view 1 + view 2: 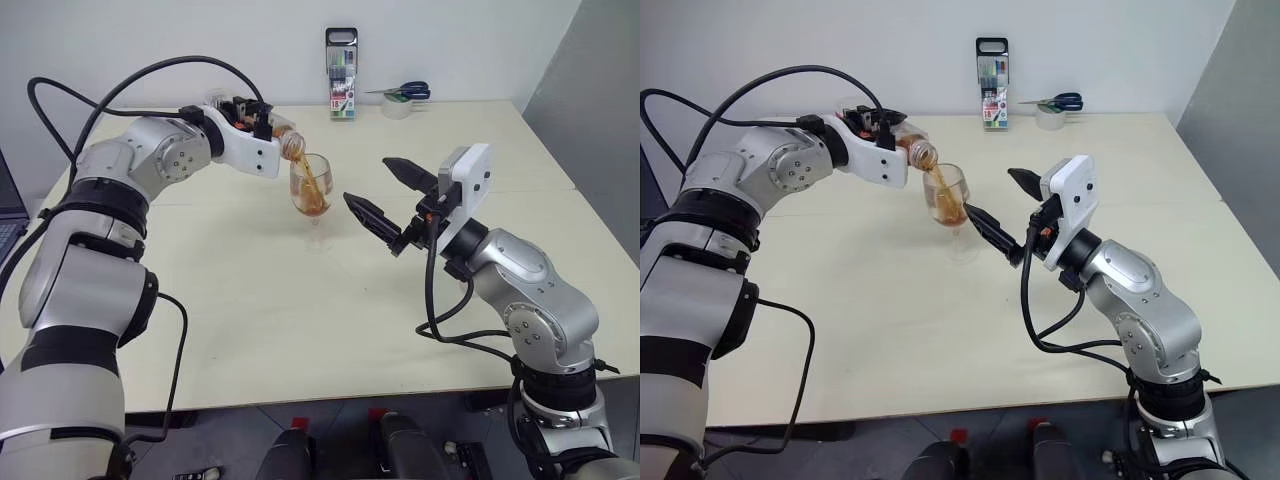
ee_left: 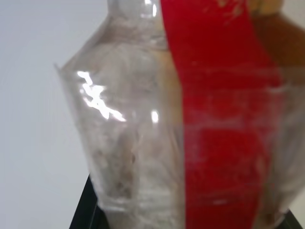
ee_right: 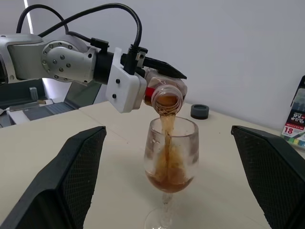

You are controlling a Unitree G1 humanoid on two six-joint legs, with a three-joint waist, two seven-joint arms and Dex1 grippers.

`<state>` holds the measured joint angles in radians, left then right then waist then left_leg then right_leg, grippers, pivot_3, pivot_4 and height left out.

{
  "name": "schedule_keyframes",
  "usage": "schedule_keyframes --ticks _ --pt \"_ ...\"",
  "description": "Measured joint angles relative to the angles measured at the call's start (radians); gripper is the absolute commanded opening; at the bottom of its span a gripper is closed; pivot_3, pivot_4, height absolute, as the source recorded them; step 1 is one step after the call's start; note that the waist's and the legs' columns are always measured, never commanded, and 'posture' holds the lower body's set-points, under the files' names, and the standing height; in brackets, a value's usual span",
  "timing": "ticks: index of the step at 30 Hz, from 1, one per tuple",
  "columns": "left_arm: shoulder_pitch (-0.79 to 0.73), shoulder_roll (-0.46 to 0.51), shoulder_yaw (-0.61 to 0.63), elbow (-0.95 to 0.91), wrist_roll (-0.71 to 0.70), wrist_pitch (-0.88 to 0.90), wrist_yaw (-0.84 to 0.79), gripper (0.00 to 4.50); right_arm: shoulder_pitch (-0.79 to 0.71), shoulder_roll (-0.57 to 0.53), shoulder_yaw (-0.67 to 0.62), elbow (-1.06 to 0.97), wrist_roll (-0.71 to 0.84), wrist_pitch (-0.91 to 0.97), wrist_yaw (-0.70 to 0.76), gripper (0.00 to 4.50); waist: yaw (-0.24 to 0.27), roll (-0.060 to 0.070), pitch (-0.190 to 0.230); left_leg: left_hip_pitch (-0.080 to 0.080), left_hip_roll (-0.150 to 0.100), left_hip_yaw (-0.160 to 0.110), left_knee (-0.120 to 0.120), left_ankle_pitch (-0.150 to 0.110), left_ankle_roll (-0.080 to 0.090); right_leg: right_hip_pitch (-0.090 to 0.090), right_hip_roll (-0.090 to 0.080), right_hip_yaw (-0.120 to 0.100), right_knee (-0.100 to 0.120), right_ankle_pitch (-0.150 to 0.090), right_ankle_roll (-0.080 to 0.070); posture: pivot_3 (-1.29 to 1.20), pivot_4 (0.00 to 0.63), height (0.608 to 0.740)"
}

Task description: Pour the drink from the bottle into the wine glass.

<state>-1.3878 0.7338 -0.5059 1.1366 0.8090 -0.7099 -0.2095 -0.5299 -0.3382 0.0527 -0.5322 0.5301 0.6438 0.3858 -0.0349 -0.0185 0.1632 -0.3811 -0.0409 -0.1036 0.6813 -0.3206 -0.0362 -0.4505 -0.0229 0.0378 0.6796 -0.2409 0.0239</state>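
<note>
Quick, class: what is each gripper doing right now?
Left gripper: shut on the bottle, tipped over the glass.
Right gripper: open, holding nothing.

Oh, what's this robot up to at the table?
It is pouring a drink. Its left gripper holds a small bottle tipped over a wine glass on the table, and a brown stream of drink is running from the bottle's mouth into the glass, which is partly filled. The right gripper hangs open just beside the glass, empty and not touching it. At the back of the table stand a marker pack and scissors.
</note>
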Motion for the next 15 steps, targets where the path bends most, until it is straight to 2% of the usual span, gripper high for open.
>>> schedule_keyframes --ticks 15 --pt "-0.034 0.0 -0.02 0.022 0.035 0.003 0.025 1.64 0.0 0.004 0.0 -0.002 0.0 0.003 -0.011 4.5 0.0 0.0 0.0 0.0 0.0 0.0 0.0 0.0 0.0 0.0 0.0 0.0 0.0 0.0 0.0 0.0 0.15 0.74"
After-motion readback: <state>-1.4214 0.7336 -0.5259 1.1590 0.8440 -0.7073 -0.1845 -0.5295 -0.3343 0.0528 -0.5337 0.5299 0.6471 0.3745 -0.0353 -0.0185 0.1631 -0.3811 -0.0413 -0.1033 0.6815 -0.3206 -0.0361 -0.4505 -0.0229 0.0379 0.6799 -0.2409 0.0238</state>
